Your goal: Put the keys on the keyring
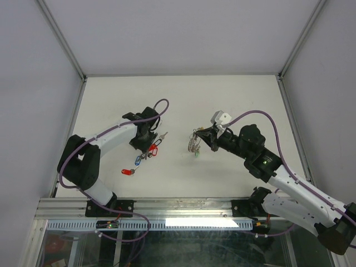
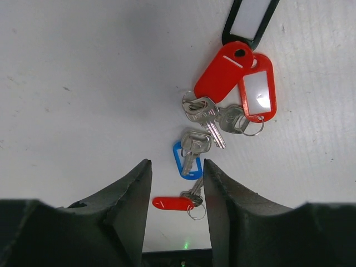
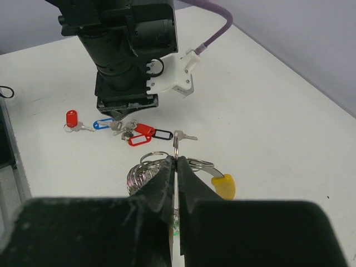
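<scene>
left gripper (image 2: 176,167) half open, empty, hovering over loose keys (image 2: 203,111) on table (image 2: 83,83), left of centre. tags overlap, so it may grab two. right gripper (image 3: 176,162) pinched shut on keyring (image 3: 138,173), centre-right; thin wire may twist out.

1. Far half of the table (image 1: 183,97) lies open, left edge to right.
2. The keys (image 1: 153,149) clutter the surface beneath the left gripper (image 1: 146,142), toward the left edge.
3. A bare lane separates them from the right gripper (image 1: 200,138) and its keyring (image 1: 193,144).

Keyring (image 3: 142,167) partly behind right fingers (image 3: 156,194)
</scene>
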